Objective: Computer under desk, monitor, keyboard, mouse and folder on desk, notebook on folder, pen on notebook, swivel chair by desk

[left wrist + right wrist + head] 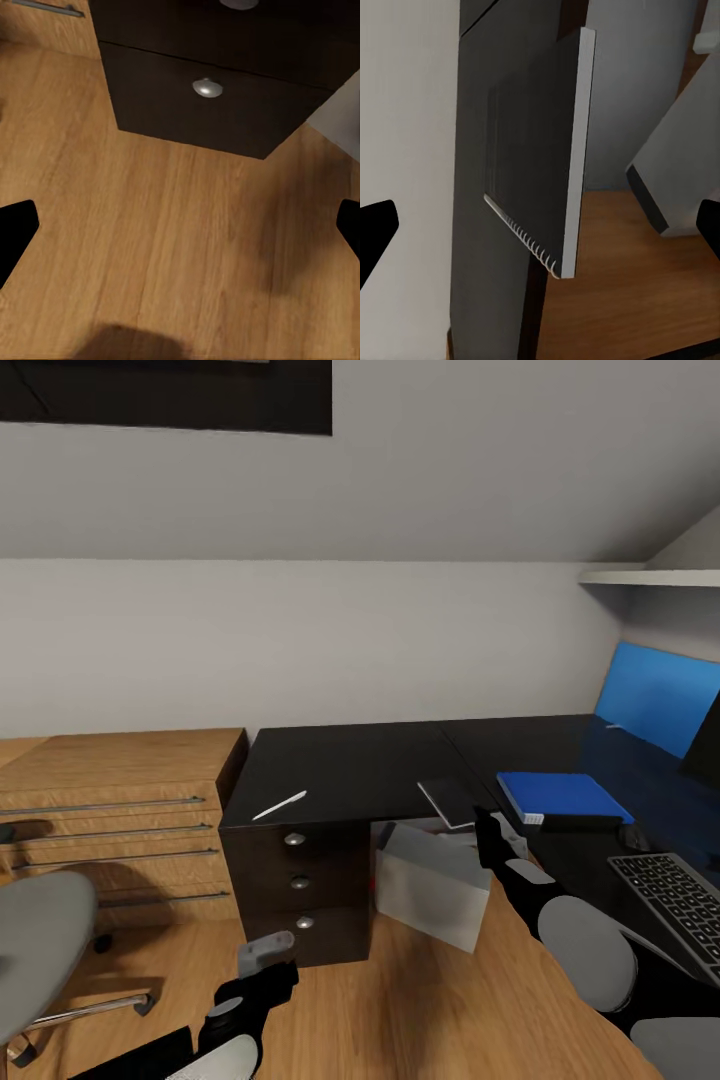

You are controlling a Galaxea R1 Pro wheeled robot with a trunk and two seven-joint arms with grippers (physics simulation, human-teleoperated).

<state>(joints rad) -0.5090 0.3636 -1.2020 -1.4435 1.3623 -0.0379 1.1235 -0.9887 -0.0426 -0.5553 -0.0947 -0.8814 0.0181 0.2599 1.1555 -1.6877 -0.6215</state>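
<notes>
Head view, far left: grey swivel chair (40, 950) on the wooden floor (400, 1010), standing apart from the desk (370, 765). Behind it a light wood dresser (120, 800) sits against the wall, touching the black desk's left end. Low in the frame, the left gripper (262, 952) hangs over the floor in front of the desk's drawer unit (298, 880); in the left wrist view its fingers (16, 232) show as dark tips at both frame edges, spread wide, nothing between them, with the floor and a drawer front with a round metal knob (208, 88) beyond. On the desk top near its left front edge lies the pen (280, 805), white, slanted, alone. Under the desk, right of the drawer unit, the light grey computer (435, 885) rests on the floor, tilted. Above it, at the desk's front edge near the inside corner, lies the dark notebook (448, 800), its edge overhanging the desk; in the right wrist view the notebook (540, 150) shows edge-on with its spiral binding. The right gripper (490, 838) is just beside the notebook; its fingers (378, 232) are likewise wide apart and hold nothing. Further right on the desk: blue folder (560, 795), then the keyboard (675, 900) at the front right, and the dark monitor (706, 745) at the frame edge with a blue panel (655, 695) behind. Mouse: cannot tell.
</notes>
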